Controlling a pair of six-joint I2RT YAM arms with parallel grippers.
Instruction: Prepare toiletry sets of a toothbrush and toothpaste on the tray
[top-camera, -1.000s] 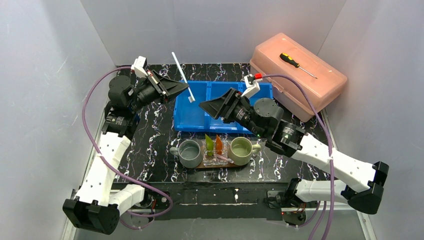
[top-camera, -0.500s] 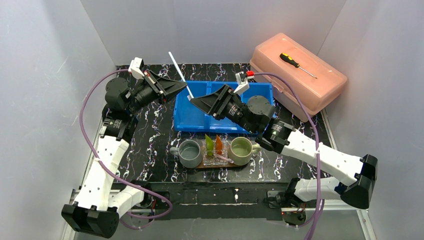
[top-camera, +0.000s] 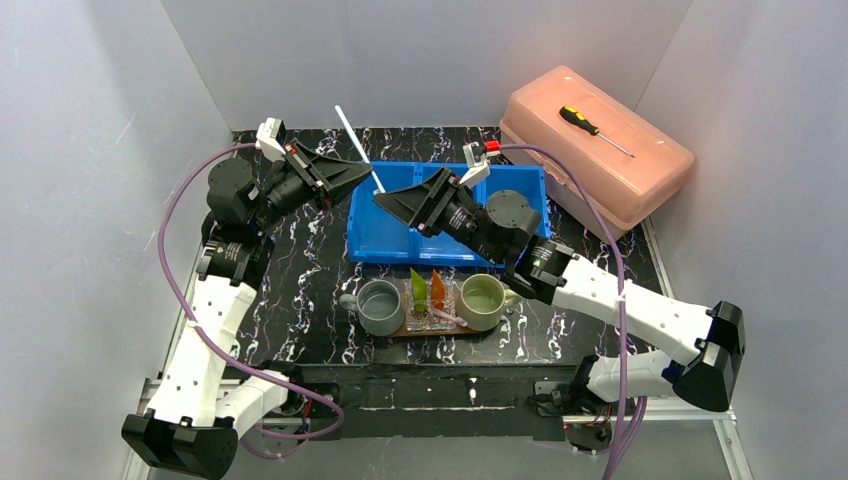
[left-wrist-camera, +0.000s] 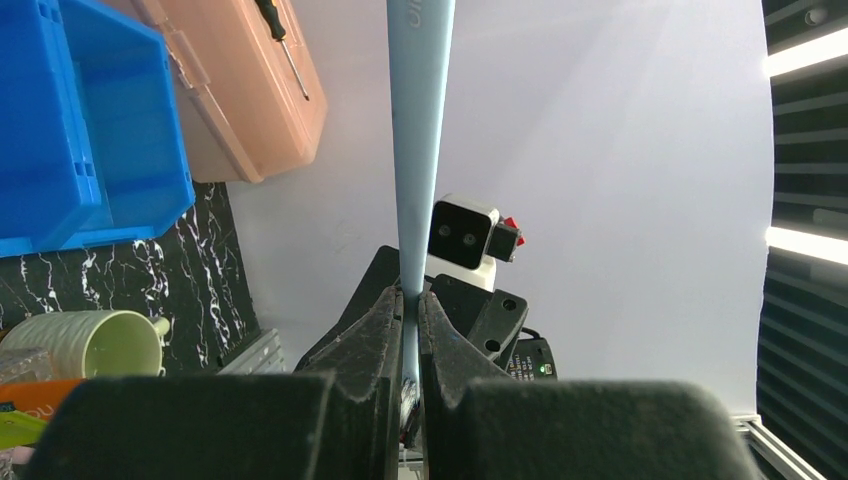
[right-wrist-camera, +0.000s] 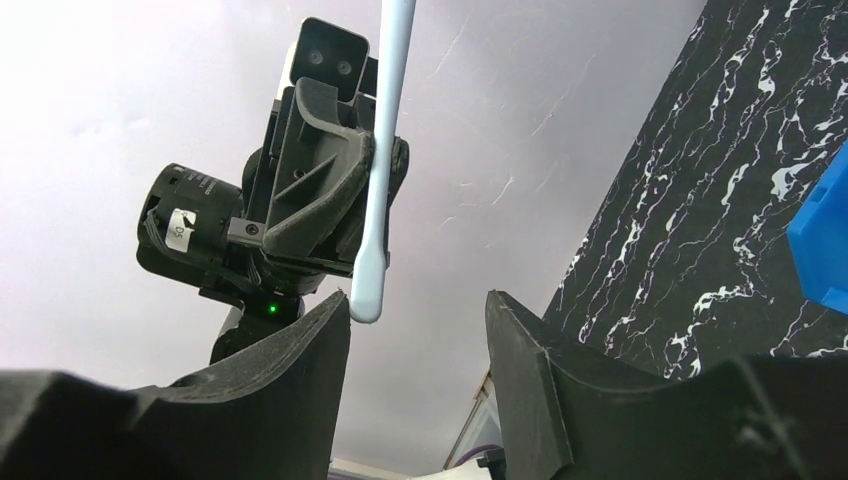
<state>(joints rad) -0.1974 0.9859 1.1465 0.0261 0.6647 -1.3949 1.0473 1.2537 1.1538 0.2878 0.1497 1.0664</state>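
Blue three-compartment bin (top-camera: 385, 238) mid-table ahead of me, long side running across. Salmon translucent lidded box (top-camera: 640, 175) in far right corner, set at an angle, close to bin's right end. Screwdriver (top-camera: 592, 128), black-and-yellow handle, flat on box lid, shaft pointing toward right wall. Small clear plastic holder (top-camera: 420, 322) nearer me than bin. Black marble-pattern table top (top-camera: 300, 290). Plain grey walls (top-camera: 420, 60) on three sides.

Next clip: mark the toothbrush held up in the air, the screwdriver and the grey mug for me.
toothbrush (top-camera: 351, 129), top external view, on the upper part of its handle.
screwdriver (top-camera: 575, 118), top external view, on its yellow-and-black handle.
grey mug (top-camera: 380, 324), top external view, on its near outer wall.
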